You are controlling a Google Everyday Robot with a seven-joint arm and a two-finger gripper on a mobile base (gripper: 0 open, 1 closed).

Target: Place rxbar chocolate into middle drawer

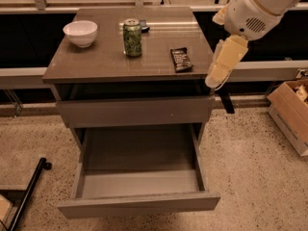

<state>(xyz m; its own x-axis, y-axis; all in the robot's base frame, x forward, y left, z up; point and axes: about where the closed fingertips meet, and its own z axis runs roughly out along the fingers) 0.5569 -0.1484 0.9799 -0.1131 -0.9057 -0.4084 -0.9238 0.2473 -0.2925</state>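
a speckled terrazzo floor point(260, 177) fills the lower part of the camera view, and on it stands a grey-brown cabinet point(96, 57) with a flat top, set against a low rail in front of dark panels. the robot's white arm point(262, 6) comes in from the upper right corner. the middle drawer point(139, 203) is pulled well out toward the camera, its smooth box interior showing and its plain front lowest in view; above it the matching upper drawer front point(134, 110) sits pushed in. a cardboard box point(288, 114) lies on the floor at the right edge, and a black pole point(29, 194) slants across the lower left corner. the cream-coloured gripper point(214, 81) hangs tilted down and to the left, just beside the cabinet top's right edge, near the bar but not touching it; whether it is open or closed cannot be told. on the top, a white bowl point(80, 32) stands at the back left, a green patterned can point(132, 37) stands upright near the middle, and the rxbar chocolate point(181, 59) lies flat toward the right front, apart from the can.
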